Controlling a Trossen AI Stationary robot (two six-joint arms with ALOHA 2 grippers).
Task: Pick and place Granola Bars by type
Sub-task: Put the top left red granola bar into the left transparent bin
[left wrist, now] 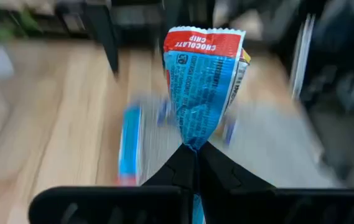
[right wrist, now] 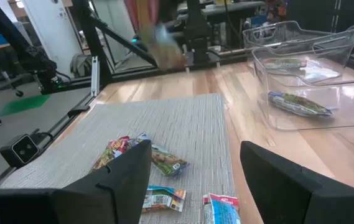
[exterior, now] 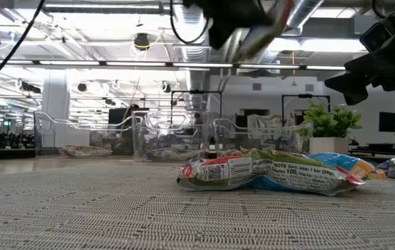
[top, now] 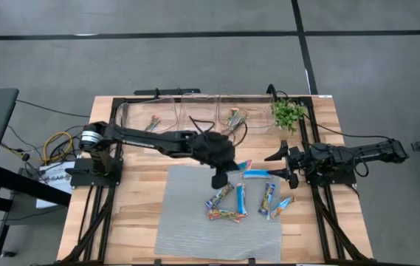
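My left gripper (top: 236, 163) hangs over the far edge of the grey mat (top: 187, 229), shut on a blue granola bar (left wrist: 204, 81) with a red end reading "chocolate chip"; the bar also shows in the high view (top: 245, 164) and the low view (exterior: 266, 24). Several more bars lie flat on the mat (top: 241, 199) (top: 269, 196) (top: 221, 216), and a blue one (top: 256, 174) lies at its far edge. My right gripper (right wrist: 195, 180) is open and empty, off the mat's right side (top: 287, 168). My left gripper pinches the blue bar near its middle, between the tips of its two shut fingers. The bar's red end sticks straight out beyond the fingertips, lifted clear above the mat, and touches nothing else.
Clear plastic bins (top: 195, 114) stand in a row along the table's far edge; bars lie in the left one (top: 153, 123) and the right one (top: 235, 117). A small green plant (top: 289, 112) stands at the far right corner. Black frame rails (top: 320, 214) run along both table sides.
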